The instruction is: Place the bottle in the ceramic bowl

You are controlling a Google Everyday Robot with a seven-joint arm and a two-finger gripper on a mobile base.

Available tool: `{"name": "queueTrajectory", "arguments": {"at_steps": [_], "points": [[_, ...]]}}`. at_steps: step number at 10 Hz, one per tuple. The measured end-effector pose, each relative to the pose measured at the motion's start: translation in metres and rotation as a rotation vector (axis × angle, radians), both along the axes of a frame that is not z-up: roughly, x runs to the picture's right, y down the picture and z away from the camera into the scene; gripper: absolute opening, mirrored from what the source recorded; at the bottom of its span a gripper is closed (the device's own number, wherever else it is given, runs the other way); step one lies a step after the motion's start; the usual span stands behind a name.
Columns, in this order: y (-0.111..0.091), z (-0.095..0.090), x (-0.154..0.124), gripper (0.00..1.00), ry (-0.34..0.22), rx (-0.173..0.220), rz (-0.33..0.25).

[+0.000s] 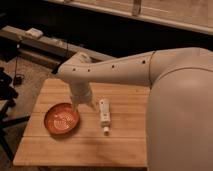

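Note:
The small white bottle (104, 115) lies on its side on the wooden table (75, 150), cap toward the front edge. The orange-red ceramic bowl (62, 119) with a pale swirl inside sits to its left, empty. My gripper (83, 104) hangs at the end of the white arm, between the bowl and the bottle, well above the table just behind the bowl's right rim. It holds nothing that I can see. The bottle lies a short way to its right, apart from it.
The big white arm and body (175, 100) fill the right side and hide the table's right part. A dark bench with a small white object (35, 33) runs behind the table. Dark chair parts (5, 100) stand at the left.

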State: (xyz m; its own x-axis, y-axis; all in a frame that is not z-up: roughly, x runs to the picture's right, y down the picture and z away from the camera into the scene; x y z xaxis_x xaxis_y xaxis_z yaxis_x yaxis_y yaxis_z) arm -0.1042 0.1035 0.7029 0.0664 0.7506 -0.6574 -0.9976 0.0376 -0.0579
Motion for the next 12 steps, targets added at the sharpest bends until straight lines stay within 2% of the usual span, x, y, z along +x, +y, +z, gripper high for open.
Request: {"name": "queueTrajectory", "arguments": {"at_steps": [5, 7, 8, 10, 12], "points": [[0.000, 0.000, 0.000, 0.65, 0.000, -0.001, 0.000], [0.002, 0.006, 0.004, 0.65, -0.013, -0.020, 0.000], [0.002, 0.013, 0.012, 0.65, -0.020, -0.035, 0.005], [0.000, 0.047, 0.039, 0.65, -0.036, -0.067, 0.020], [-0.001, 0.079, 0.054, 0.65, -0.056, -0.084, 0.019]]}}
